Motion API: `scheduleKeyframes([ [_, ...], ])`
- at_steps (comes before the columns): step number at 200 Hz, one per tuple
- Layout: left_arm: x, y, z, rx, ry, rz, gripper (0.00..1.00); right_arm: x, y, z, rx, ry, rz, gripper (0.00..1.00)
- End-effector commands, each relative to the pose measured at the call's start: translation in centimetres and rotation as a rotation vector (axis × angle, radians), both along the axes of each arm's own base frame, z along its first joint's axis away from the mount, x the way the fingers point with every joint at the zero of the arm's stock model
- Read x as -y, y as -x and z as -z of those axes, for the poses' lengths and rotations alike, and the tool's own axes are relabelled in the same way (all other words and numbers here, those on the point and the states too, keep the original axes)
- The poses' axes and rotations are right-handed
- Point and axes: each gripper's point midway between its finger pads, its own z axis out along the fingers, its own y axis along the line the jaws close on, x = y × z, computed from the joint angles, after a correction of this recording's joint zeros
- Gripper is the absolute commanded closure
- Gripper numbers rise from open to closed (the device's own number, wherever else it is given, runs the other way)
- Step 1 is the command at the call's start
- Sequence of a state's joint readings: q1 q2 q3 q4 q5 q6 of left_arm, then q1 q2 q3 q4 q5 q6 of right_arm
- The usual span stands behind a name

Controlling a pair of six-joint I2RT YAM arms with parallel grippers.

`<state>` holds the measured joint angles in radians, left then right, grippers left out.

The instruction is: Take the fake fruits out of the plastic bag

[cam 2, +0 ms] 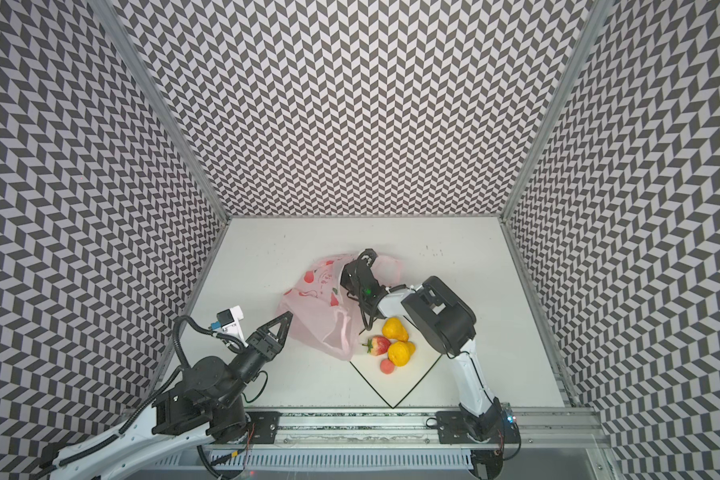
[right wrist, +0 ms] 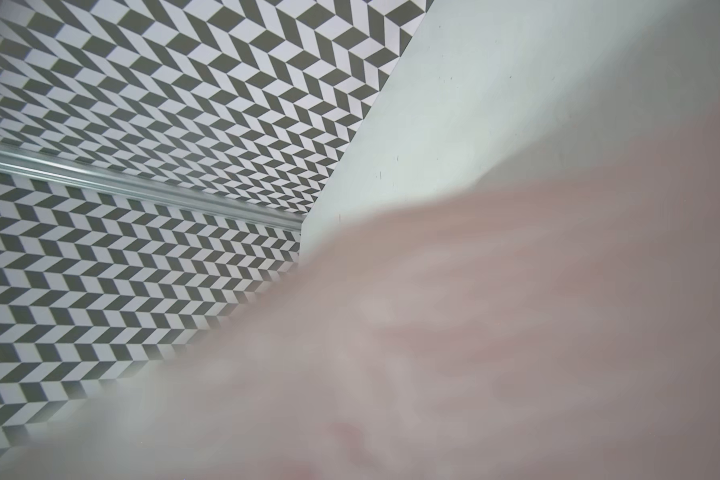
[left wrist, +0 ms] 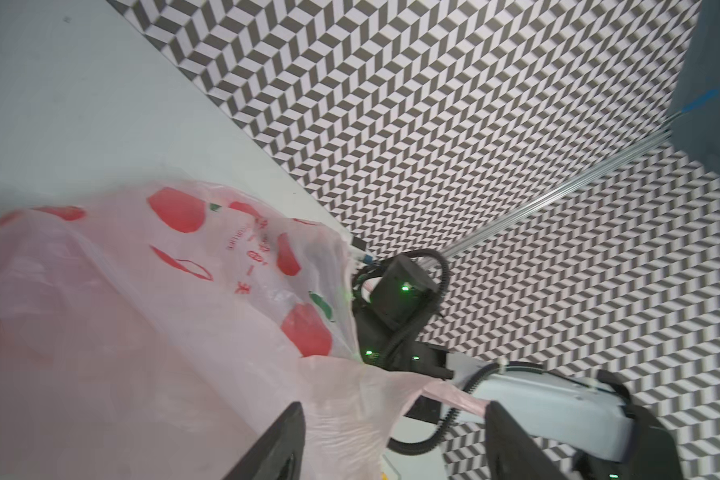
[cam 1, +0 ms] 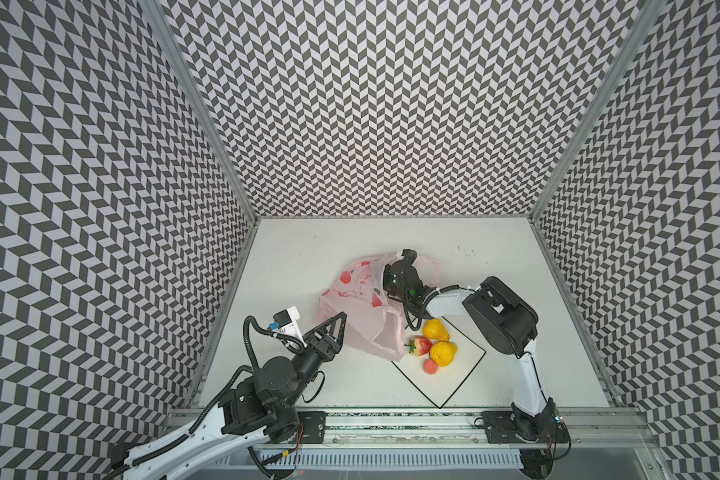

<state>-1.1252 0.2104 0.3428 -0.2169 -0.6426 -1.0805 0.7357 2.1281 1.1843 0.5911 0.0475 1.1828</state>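
The pale-pink plastic bag [cam 1: 356, 299] lies crumpled on the white table [cam 1: 300, 257]. Its near edge is draped over a corner of the square black-rimmed plate [cam 1: 454, 384]. Four fake fruits sit on that plate, outside the bag: a bumpy yellow-orange fruit [cam 1: 435, 330], a second yellow-orange fruit [cam 1: 443, 353] touching a strawberry [cam 1: 420, 345], and a small pink peach [cam 1: 431, 366] just beside them. The left jaws stand wide apart at the bag's near-left side and grip nothing. In the left wrist view, loose film lies against one finger [left wrist: 275, 440]. The right jaws are closed at the bag's far edge with film around them. The right wrist view is a pink blur, so whether they pinch the bag cannot be told.
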Motion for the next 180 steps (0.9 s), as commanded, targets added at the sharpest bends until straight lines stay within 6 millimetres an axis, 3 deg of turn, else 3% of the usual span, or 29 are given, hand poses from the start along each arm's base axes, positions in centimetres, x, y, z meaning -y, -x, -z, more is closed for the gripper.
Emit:
scheduleKeyframes([
  [1, -1.9, -0.6, 2.3, -0.123, -0.01, -0.123, 0.04, -0.7, 0.4, -3.0, 0.074, -0.046, -0.033, 0.78],
  [22, -1.8, -0.8, 3.5, -0.19, -0.005, -0.146, 0.0, -0.7, 0.5, -2.3, 0.056, -0.032, -0.037, 0.62],
  [45, -1.4, -1.1, 4.9, -0.256, -0.005, -0.16, 0.0, -0.7, 1.0, -1.9, 0.042, -0.029, -0.056, 0.55],
  [80, -1.0, -3.4, 4.7, -0.285, -0.041, -0.134, 0.0, -0.5, 1.6, -2.3, 0.049, -0.01, -0.075, 0.52],
  [136, 0.3, -8.0, 9.4, -0.575, -0.257, -0.039, 0.0, -0.4, 2.3, -2.3, 0.041, 0.009, -0.093, 0.52],
  [180, 1.6, -10.2, 10.5, -0.582, -0.277, -0.026, 0.0, -0.9, 2.6, -2.7, 0.048, 0.015, -0.116, 0.52],
])
